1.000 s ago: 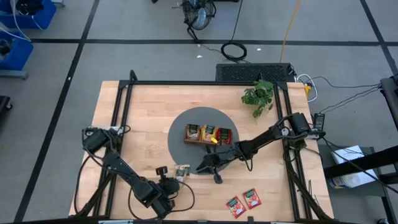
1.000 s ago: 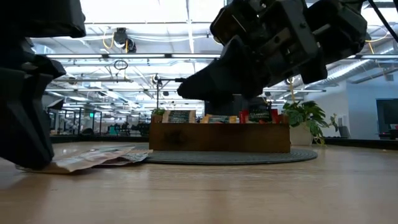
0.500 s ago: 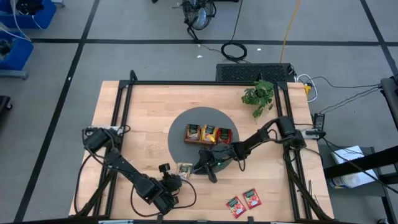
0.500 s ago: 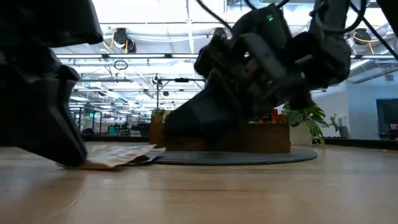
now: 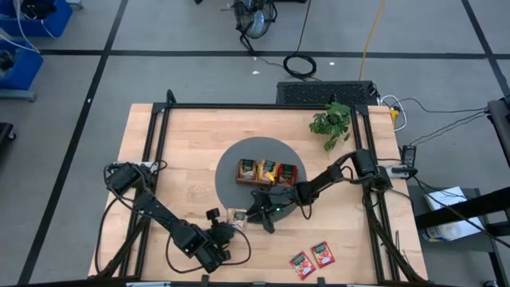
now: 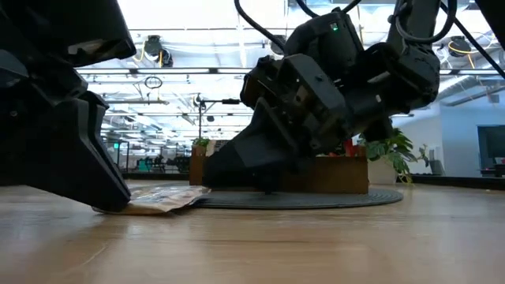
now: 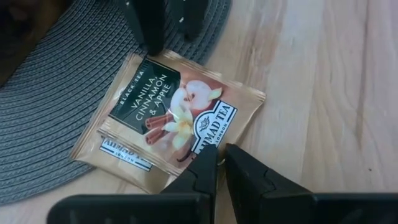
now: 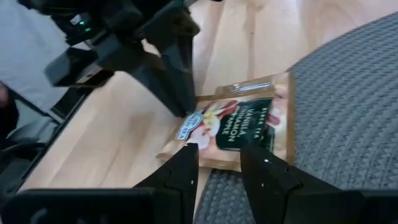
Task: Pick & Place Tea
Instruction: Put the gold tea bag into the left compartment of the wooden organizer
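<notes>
Two cream tea sachets with dark green print (image 7: 168, 115) lie stacked, half on the round grey mat (image 7: 56, 93) and half on the wood (image 5: 237, 217). My left gripper (image 7: 219, 158) is shut, its tips at the stack's near-left edge (image 6: 118, 207). My right gripper (image 8: 219, 158) is open and low over the stack's opposite edge (image 5: 253, 215). Its fingers (image 7: 152, 31) stand at the mat-side edge; I cannot tell whether they touch. The wooden tray (image 5: 267, 171) on the mat holds cream, orange-yellow and red sachets. Two red sachets (image 5: 311, 259) lie near the table's near edge. My left gripper has its shut fingertips (image 8: 180, 99) against the wood-side edge of the sachet stack (image 7: 205, 146). The fingers slant down from the table's near-left side. The sachets lie flat, their other half on the mat.
A potted plant (image 5: 331, 123) stands at the far right of the table. The black frame rails (image 5: 155, 151) run along the left and right sides. Bare wood lies right of the mat, between it and the two red sachets.
My right gripper has moved down and a little toward the table's left, beside the sachet stack. My left gripper has advanced toward the mat, and the stack has slid a little ahead of it onto the mat's edge.
</notes>
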